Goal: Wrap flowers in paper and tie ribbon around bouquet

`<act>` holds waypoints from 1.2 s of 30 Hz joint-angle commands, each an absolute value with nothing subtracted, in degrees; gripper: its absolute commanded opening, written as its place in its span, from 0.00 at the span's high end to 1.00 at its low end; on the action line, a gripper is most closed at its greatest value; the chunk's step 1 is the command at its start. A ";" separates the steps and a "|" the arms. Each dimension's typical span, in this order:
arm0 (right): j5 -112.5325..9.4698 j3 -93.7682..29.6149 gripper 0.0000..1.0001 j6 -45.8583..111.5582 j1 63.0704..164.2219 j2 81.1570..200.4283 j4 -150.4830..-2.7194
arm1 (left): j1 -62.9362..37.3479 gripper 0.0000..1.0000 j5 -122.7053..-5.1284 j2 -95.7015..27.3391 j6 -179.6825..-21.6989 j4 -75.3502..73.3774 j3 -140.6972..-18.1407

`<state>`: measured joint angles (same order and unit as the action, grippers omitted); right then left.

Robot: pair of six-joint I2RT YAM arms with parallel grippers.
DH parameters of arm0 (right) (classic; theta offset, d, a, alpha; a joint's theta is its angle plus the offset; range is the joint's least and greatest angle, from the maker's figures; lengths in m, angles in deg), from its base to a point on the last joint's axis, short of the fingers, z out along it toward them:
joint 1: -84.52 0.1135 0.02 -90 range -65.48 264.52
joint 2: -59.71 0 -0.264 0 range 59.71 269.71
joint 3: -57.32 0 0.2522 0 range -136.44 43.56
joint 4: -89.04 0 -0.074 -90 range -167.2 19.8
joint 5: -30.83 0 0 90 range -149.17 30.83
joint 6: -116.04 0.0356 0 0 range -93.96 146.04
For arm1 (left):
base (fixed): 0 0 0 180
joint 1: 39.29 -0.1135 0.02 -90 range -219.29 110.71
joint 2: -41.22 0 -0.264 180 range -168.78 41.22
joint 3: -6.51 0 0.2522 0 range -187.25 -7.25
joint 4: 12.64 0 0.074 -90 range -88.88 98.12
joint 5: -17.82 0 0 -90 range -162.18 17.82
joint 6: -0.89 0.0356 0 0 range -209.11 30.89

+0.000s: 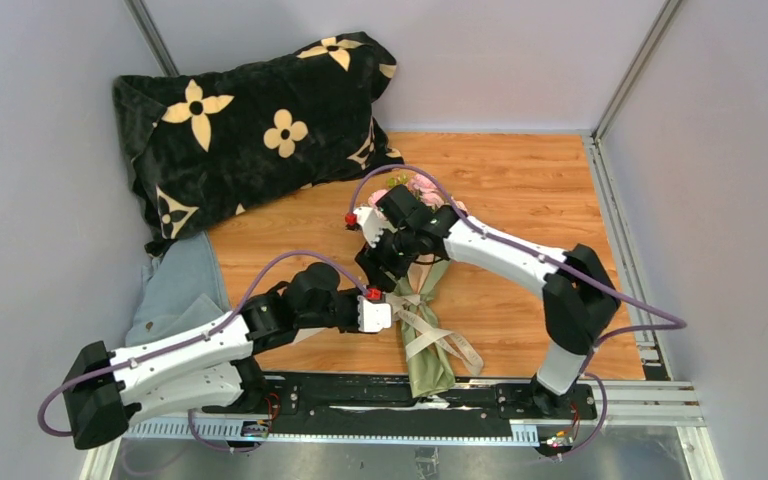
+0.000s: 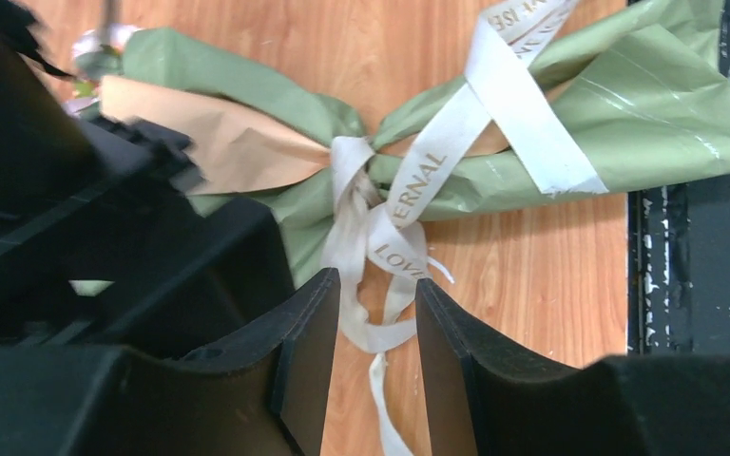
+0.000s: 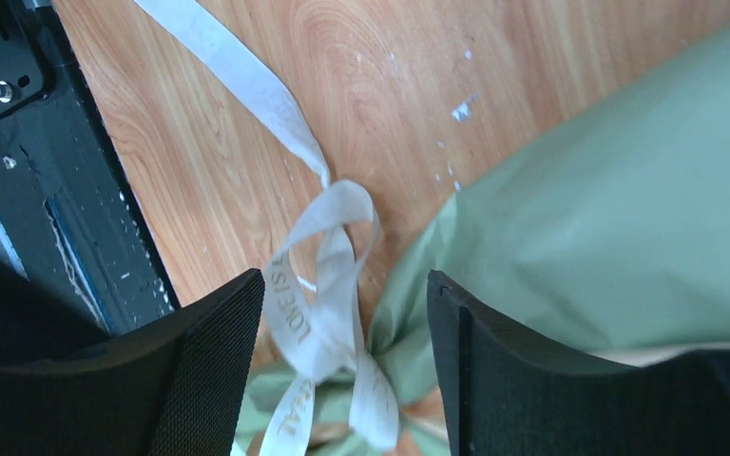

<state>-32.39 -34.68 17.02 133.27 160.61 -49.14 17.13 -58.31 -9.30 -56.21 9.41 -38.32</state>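
The bouquet (image 1: pixel 428 350) lies on the wooden table, pink flowers (image 1: pixel 422 186) at the far end and olive-green paper (image 2: pixel 665 104) over tan paper (image 2: pixel 219 142). A cream ribbon (image 2: pixel 437 161) printed with letters is knotted round its waist, and its tails trail over the lower paper (image 1: pixel 450 345). My left gripper (image 2: pixel 377 285) moves above the table near the knot, jaws partly apart, with a loose ribbon loop lying between them, not pinched. My right gripper (image 3: pixel 344 285) hovers over the same knot with its jaws wide, the ribbon (image 3: pixel 328 275) loose in the gap and the green paper (image 3: pixel 608 228) beside it.
A black pillow (image 1: pixel 250 120) with tan flower prints leans at the back left. A pale blue-grey cloth (image 1: pixel 180 280) lies at the left edge. The black mounting rail (image 1: pixel 360 395) runs along the near edge, under the bouquet's stem end. Grey walls enclose the table.
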 commanded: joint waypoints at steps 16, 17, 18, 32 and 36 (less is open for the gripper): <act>-33.45 -8.18 0.51 25.68 125.02 141.04 -55.13 | 20.53 0.48 -50.95 -30.77 -56.18 -10.12 -39.35; -33.65 -8.09 0.51 25.68 124.46 141.09 -55.37 | 20.52 0.48 -51.79 -31.21 -56.15 -10.27 -39.40; -33.56 -7.95 0.51 25.68 123.92 141.10 -55.90 | 20.56 0.48 -52.88 -31.83 -56.03 -10.43 -39.50; -25.02 -8.52 0.58 24.99 122.57 144.99 -58.83 | 20.53 0.64 -57.23 -35.49 -54.83 -11.98 -39.67; -24.81 -8.75 0.83 25.48 122.12 144.86 -58.61 | 20.49 0.77 -58.09 -35.41 -55.29 -12.17 -39.76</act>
<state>-26.75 -8.76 25.13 123.06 144.70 -58.43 20.21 -56.91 -35.09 -55.13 -10.26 -38.43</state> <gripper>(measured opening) 0.261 0.284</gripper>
